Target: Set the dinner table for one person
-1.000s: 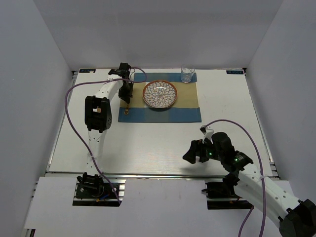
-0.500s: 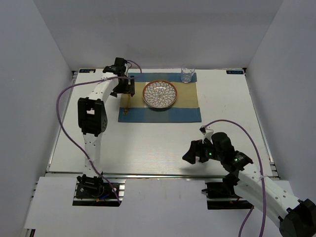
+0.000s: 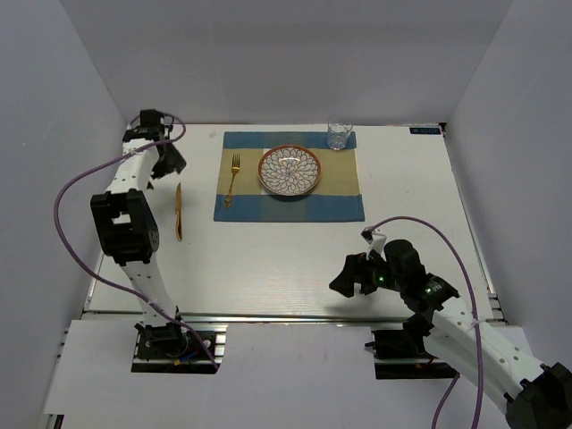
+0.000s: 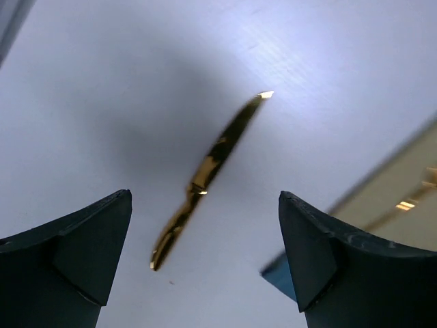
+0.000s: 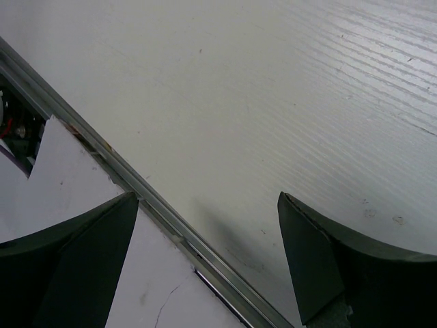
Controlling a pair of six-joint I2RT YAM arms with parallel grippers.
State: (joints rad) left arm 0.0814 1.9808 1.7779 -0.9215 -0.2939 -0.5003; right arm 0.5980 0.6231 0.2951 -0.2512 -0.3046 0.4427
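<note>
Top external view first, and straight to the trouble spots. Hard to read the left gripper [image 3: 166, 165] from up here: small, dark, tucked over the far-left corner of the dinner table [image 3: 268, 259]. Cut off at the bottom right of frame: the right arm's elbow.

Over to the left wrist view: a blurred gold knife [image 4: 208, 179] lying slantwise on bare white tabletop, framed between two dark fingers [image 4: 68, 260]. Only a sliver of striped placemat [image 4: 372, 198] at the right edge, with a gold glint on it too soft to name from here. Right wrist view: nothing but tabletop grain, a metal rail [image 5: 171, 229] and white board beyond it.

Now the grip. Left side: spread wide, released, empty, hovering above the knife and clear of it. Right gripper [image 3: 347, 279]: likewise wide apart, holding nothing, hanging low over the near part of the table, well apart from the setting.

Out on the mat: patterned plate [image 3: 290, 170] in the middle, gold fork [image 3: 232, 179] flat on the left strip just beside it, glass [image 3: 339, 135] at the far right corner. Knife off the mat, on bare table to its left.

Against a second ago: then clenched over the mat's left side at the fork; now let go and swung away to the far-left corner. Knife then hidden under the arm's elbow, now in plain sight. Right arm in the same spot throughout.
</note>
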